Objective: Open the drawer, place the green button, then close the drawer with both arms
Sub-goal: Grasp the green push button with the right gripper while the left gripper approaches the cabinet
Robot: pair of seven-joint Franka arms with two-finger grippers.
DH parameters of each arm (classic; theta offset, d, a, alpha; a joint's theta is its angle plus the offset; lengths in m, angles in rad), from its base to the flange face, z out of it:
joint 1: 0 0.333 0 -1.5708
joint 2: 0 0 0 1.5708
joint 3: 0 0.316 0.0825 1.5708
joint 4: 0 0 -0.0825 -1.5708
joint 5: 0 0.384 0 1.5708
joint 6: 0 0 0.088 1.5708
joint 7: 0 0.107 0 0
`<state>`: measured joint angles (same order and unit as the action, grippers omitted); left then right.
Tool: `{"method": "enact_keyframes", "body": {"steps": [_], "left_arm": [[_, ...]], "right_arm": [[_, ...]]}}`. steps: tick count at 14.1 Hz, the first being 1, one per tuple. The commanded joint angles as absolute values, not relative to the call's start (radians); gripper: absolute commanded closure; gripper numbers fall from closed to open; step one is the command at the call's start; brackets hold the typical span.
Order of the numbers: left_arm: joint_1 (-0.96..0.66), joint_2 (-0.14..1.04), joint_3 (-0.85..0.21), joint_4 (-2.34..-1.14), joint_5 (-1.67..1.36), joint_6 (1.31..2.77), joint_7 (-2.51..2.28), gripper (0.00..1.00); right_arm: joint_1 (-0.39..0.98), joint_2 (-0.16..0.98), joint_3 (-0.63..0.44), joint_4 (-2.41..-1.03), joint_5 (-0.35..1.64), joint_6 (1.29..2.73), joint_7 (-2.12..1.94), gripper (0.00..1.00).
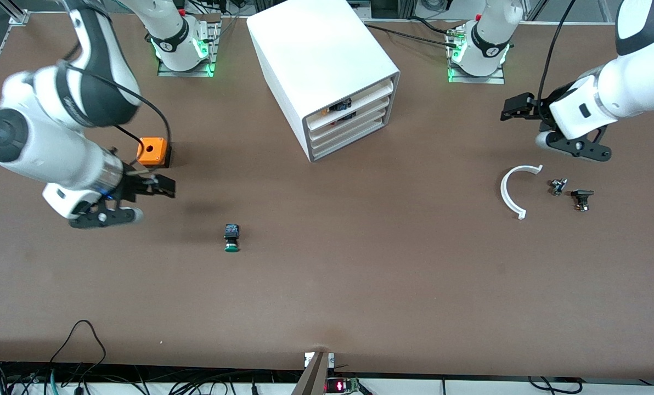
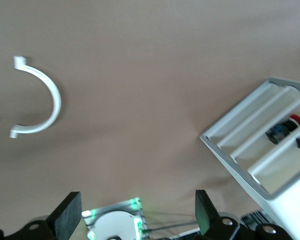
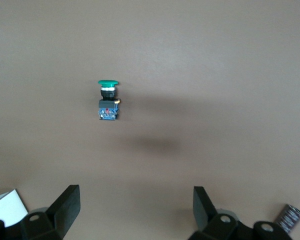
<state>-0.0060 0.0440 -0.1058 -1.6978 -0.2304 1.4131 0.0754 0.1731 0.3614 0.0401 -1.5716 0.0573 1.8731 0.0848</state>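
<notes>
The green-capped button lies on its side on the brown table, nearer the front camera than the cabinet; it also shows in the right wrist view. The white cabinet stands at mid-table with its four drawers pushed in. Small parts show inside the upper ones in the left wrist view. My right gripper is open and empty, up in the air between the orange cube and the button. My left gripper is open and empty, up over the table's left-arm end, facing the cabinet.
An orange cube with a hole sits close beside the right gripper. A white curved piece and two small dark parts lie at the left arm's end of the table.
</notes>
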Motion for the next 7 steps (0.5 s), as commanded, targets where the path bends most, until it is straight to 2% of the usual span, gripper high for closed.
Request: {"method": "enact_keyframes", "body": {"steps": [1,7], "left_arm": [[-0.005,0.098,-0.103,-1.695,-0.323,1.391,0.17,0.0],[0.032,0.201,-0.103,-1.749,-0.648,1.411,0.448,0.0]], "right_arm": [[0.199,0.429,0.038,-1.554,0.067,1.925,0.126,0.0],[0.253,0.537,0.038,-1.554,0.069,2.06,0.16,0.0]]}}
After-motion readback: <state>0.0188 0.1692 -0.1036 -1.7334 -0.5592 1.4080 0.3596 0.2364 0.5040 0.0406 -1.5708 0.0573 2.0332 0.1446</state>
